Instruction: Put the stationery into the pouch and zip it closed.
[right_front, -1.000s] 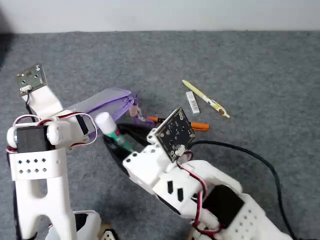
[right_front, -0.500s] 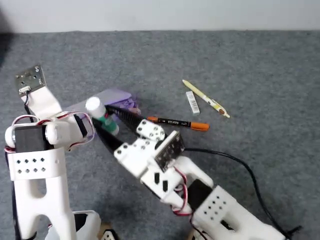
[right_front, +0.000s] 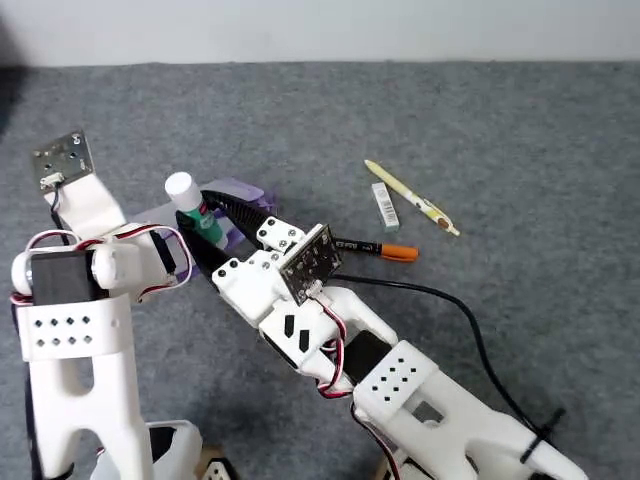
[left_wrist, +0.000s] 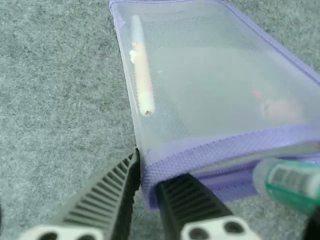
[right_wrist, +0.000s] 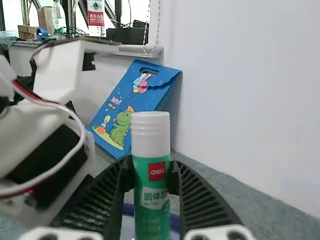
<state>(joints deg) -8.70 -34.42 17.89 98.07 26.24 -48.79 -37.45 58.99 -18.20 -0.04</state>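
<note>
Our left arm stands tall at the desk's left side with its wrist tipped down. Our left hand is pinched on the corner hem of the pouch, one finger on either side of the fabric. Our right arm lies low and slantwise from the desk's near edge toward the left arm, its wrist camera facing level toward the wall. Our right hand clamps the glue stick, both fingers on its body and the cap end sticking out past the fingertips.
</note>
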